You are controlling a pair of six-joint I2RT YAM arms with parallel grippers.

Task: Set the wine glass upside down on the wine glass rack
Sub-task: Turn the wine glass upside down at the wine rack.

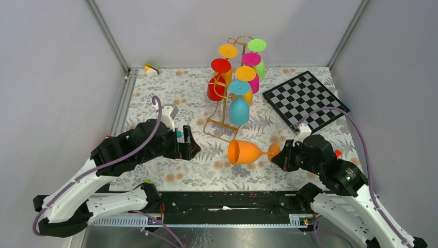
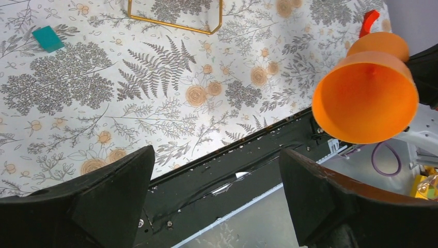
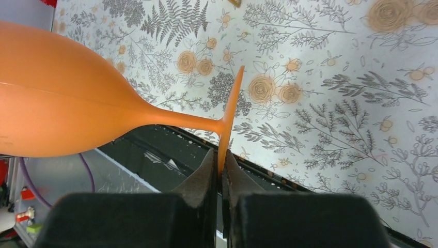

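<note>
In right tool (image 3: 220,159) — glass (image 1: 248,152) horizontal, leftward

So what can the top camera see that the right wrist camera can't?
Only the top view: the whole gold thin-wire wine glass rack hung with coloured glasses, the black-and-white checkerboard, the open left gripper. Only the right wrist view: the right gripper pinching a thin foot rim. Both: the orange plastic wine glass held sideways, and the flowery tablecloth.
</note>
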